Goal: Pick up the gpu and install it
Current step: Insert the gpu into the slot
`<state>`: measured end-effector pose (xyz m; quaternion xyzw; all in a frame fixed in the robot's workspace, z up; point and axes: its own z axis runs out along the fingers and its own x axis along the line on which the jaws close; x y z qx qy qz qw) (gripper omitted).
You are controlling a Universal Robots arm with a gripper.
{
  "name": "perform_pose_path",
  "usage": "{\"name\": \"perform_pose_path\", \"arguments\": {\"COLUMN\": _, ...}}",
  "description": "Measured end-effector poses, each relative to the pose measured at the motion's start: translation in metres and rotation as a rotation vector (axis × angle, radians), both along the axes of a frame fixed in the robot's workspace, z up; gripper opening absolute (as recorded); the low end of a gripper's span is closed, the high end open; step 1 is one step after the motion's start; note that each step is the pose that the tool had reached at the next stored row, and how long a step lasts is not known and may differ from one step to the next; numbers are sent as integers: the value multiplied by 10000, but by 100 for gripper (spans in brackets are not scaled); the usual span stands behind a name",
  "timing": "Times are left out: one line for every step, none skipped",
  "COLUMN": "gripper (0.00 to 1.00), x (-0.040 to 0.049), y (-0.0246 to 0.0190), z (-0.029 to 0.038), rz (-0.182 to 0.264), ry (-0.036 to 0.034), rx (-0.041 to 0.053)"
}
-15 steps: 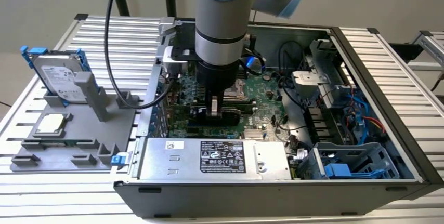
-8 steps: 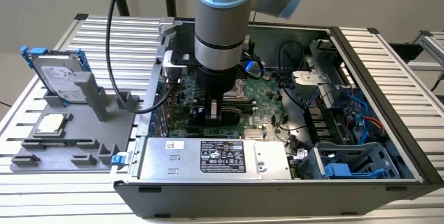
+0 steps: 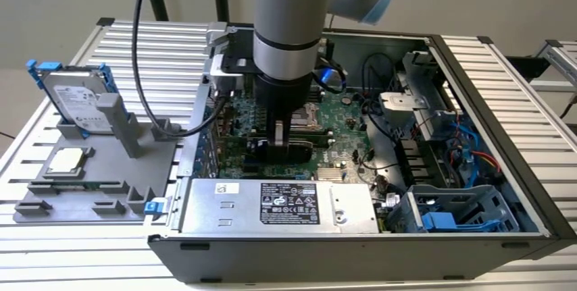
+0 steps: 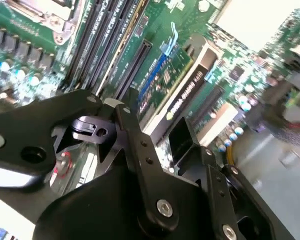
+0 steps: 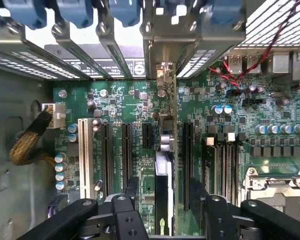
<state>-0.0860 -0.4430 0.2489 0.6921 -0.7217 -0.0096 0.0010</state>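
The arm reaches straight down into the open black computer case (image 3: 505, 190), and its black hand (image 3: 281, 144) sits low over the green motherboard (image 3: 347, 119), open around the gpu (image 3: 280, 136), a thin flat card standing on its long edge between the fingers. In the first wrist view the gpu (image 5: 162, 200) runs edge-on from the hand (image 5: 162, 220) toward the silver slotted rear wall of the case (image 5: 155, 45), in line with a dark expansion slot on the motherboard (image 5: 270, 110), with other long slots just beside it on either side. In the second wrist view the card's black shroud face (image 4: 187, 100) rises above the board next to those slots, with the black finger links (image 4: 140, 145) open on either side of it. On the slatted metal worktop (image 3: 54, 257) at the exterior view's left, a grey parts holder (image 3: 99, 183) carries a silver hard drive in a blue frame (image 3: 77, 98), well apart from the case.
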Motion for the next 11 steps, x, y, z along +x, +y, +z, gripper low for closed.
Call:
{"name": "perform_pose_path", "arguments": {"gripper": 100, "x": 0, "y": 0, "z": 46, "rz": 0, "ry": 0, "rx": 0}}
{"name": "perform_pose_path", "arguments": {"gripper": 100, "x": 0, "y": 0, "z": 91, "rz": 0, "ry": -1, "rx": 2}}
{"name": "perform_pose_path", "arguments": {"gripper": 100, "x": 0, "y": 0, "z": 137, "rz": 0, "ry": 0, "rx": 0}}
{"name": "perform_pose_path", "arguments": {"gripper": 100, "x": 0, "y": 0, "z": 181, "rz": 0, "ry": -1, "rx": 1}}
{"name": "perform_pose_path", "arguments": {"gripper": 100, "x": 0, "y": 0, "z": 226, "rz": 1, "ry": 1, "rx": 0}}
{"name": "perform_pose_path", "arguments": {"gripper": 100, "x": 0, "y": 0, "z": 272, "rz": 1, "ry": 0, "rx": 0}}
{"name": "perform_pose_path", "arguments": {"gripper": 100, "x": 0, "y": 0, "z": 316, "rz": 0, "ry": -1, "rx": 2}}
{"name": "perform_pose_path", "arguments": {"gripper": 100, "x": 0, "y": 0, "z": 366, "rz": 0, "ry": 0, "rx": -1}}
{"name": "perform_pose_path", "arguments": {"gripper": 100, "x": 0, "y": 0, "z": 407, "rz": 0, "ry": -1, "rx": 1}}
{"name": "perform_pose_path", "arguments": {"gripper": 100, "x": 0, "y": 0, "z": 428, "rz": 1, "ry": 0, "rx": 0}}
{"name": "perform_pose_path", "arguments": {"gripper": 100, "x": 1, "y": 0, "z": 428, "rz": 1, "ry": -1, "rx": 2}}
